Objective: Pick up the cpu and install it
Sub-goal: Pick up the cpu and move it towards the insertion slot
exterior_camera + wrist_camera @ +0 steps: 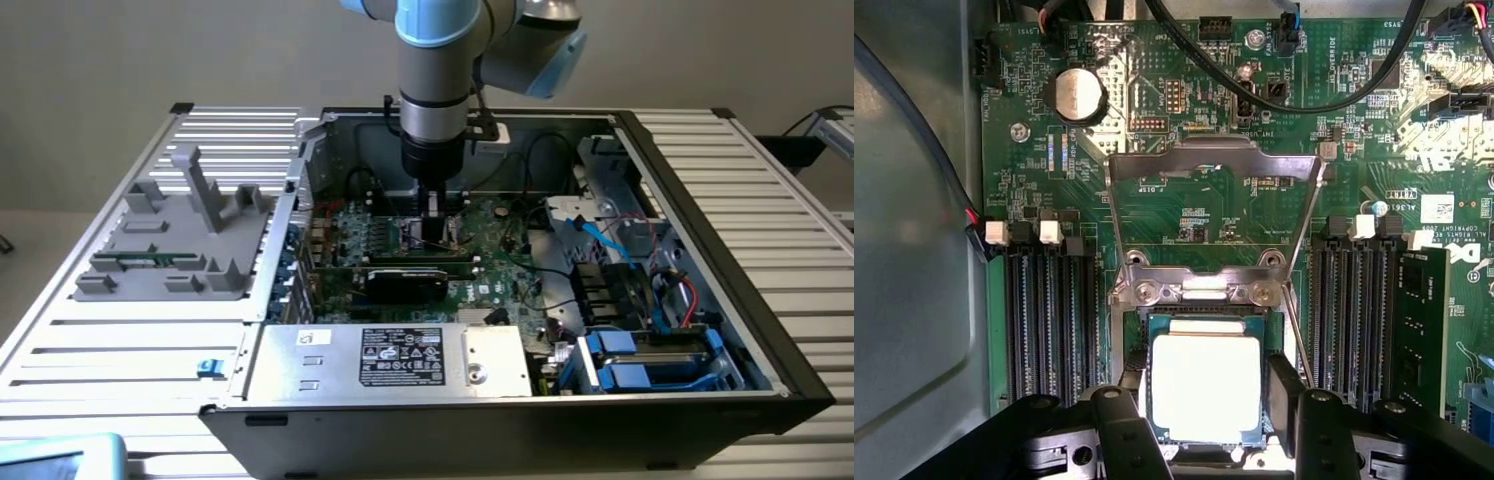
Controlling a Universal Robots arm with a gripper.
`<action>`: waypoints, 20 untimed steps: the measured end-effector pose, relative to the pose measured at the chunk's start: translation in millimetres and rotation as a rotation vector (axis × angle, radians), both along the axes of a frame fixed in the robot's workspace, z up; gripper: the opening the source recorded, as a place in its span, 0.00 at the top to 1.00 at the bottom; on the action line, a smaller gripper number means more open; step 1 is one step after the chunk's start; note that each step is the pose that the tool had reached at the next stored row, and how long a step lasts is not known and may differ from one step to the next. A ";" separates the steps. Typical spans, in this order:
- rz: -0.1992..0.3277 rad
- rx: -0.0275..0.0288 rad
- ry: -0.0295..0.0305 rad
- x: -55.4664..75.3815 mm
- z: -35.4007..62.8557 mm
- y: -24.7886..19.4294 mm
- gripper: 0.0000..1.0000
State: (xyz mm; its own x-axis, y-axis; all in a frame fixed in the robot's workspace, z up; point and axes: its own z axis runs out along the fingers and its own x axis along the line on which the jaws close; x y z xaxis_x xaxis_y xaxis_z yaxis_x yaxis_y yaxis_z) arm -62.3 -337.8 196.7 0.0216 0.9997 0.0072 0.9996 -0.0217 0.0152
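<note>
Low over the green motherboard (1184, 215), below the raised metal load frame (1212, 160), the hand (1209, 445) grasps the shiny silver square cpu (1206, 385); pickup is done, seating and latching seemingly remain.

I count in wrist view:
- cpu (1206, 388): one
- socket frame (1214, 165): one
- coin cell (1076, 95): one
- memory stick (1421, 330): one
- slot banks: two, left-hand bank (1054, 320) and right-hand bank (1349, 320)

I count in exterior view:
- computer case (787, 370): one
- power supply box (387, 360): one
- grey fixture tray (174, 240): one
- blue drive carriers (627, 378): two
- small blue clip (207, 368): one
</note>
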 end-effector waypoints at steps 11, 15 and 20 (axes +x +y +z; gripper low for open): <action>0.000 0.0042 -0.0002 0.0 -0.1 -0.7 0.45; 0.000 0.0042 -0.0001 0.0 -0.1 -0.9 0.45; 0.000 0.0045 -0.0030 -0.3 0.0 -1.0 0.45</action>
